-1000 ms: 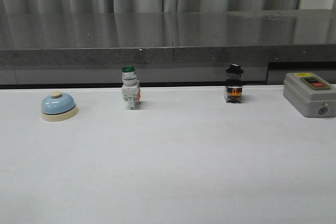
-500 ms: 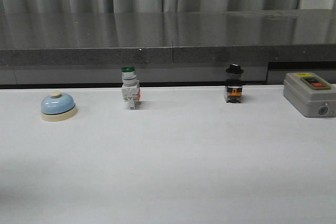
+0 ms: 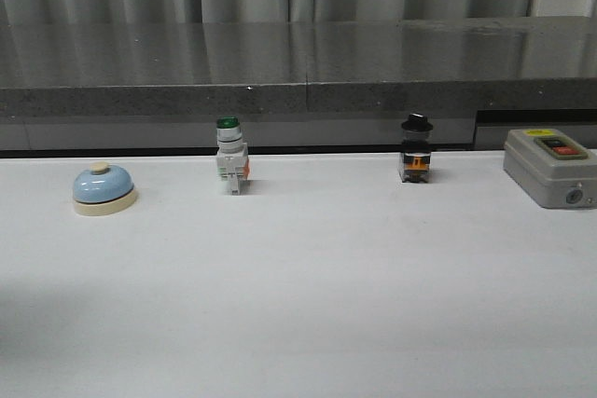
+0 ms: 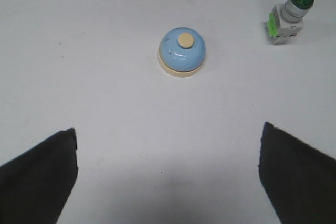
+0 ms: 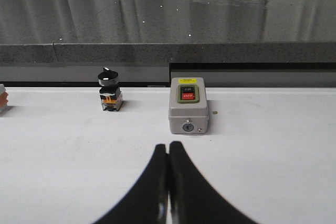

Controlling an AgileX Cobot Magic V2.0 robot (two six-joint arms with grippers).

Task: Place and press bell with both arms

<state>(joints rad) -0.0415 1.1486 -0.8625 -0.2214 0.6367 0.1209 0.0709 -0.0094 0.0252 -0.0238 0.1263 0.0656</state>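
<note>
The bell (image 3: 104, 188), light-blue dome on a cream base with a cream button, stands at the far left of the white table. In the left wrist view the bell (image 4: 182, 52) sits ahead of my left gripper (image 4: 168, 148), well apart from it. That gripper is wide open and empty, its black fingers (image 4: 39, 174) at both lower corners. My right gripper (image 5: 168, 150) is shut and empty, its tips pressed together well short of the grey switch box. Neither arm shows in the front view.
A green-capped white push-button switch (image 3: 230, 156) stands right of the bell, also in the left wrist view (image 4: 289, 17). A black-capped switch (image 3: 416, 149) and a grey on/off switch box (image 3: 550, 167) stand to the right. A dark stone ledge (image 3: 298, 90) runs behind the table.
A shadow has grown over the table's lower left corner in the front view. The bell and switches have not moved.
</note>
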